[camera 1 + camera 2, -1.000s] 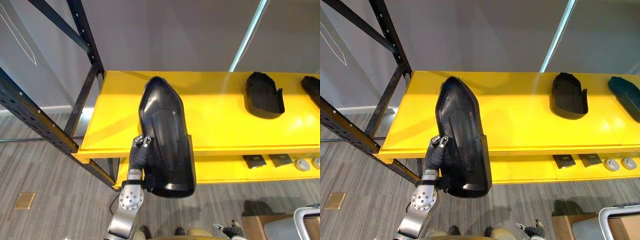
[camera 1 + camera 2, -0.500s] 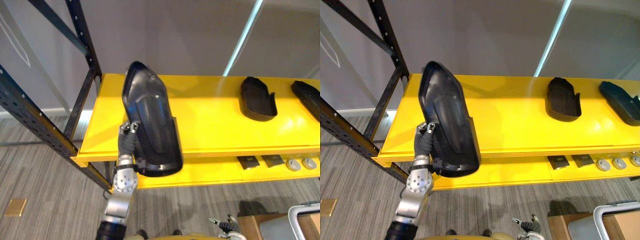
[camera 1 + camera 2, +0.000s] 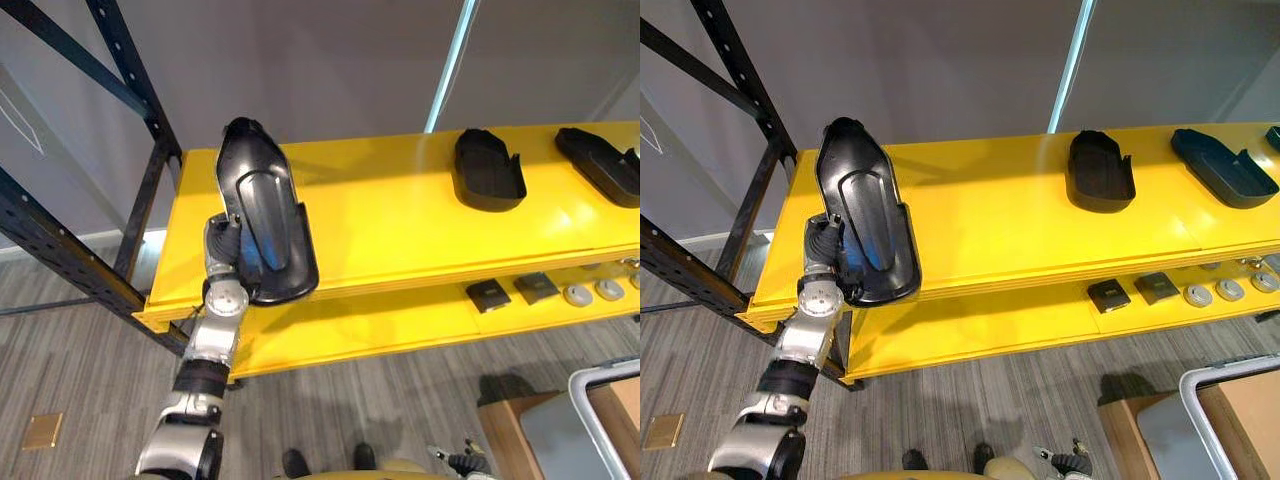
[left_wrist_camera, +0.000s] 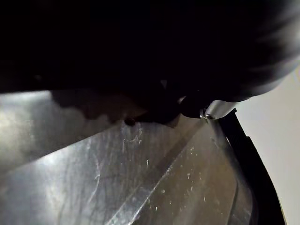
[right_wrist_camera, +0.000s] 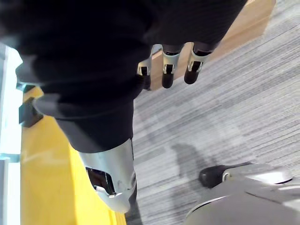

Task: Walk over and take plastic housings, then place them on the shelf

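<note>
My left hand [image 3: 222, 252] is shut on the near left edge of a long black plastic housing [image 3: 262, 215]. The housing lies lengthwise over the left end of the yellow top shelf [image 3: 400, 230], its near end just past the front edge. I cannot tell whether it rests on the shelf. The left wrist view shows its glossy scratched surface [image 4: 164, 187] up close. Two more black housings [image 3: 488, 170] [image 3: 600, 165] lie farther right on the same shelf. My right hand [image 5: 173, 65] hangs over the grey floor, fingers relaxed and holding nothing.
Black rack uprights [image 3: 150, 130] stand at the shelf's left end. The lower yellow shelf [image 3: 380, 330] carries small dark blocks [image 3: 490, 295] and round grey parts [image 3: 595, 292]. A grey bin on a brown box [image 3: 590, 415] stands at the lower right.
The camera has shifted. My left hand has carried the housing forward and left, from hanging well past the shelf's front edge to lying mostly over the shelf's left end.
</note>
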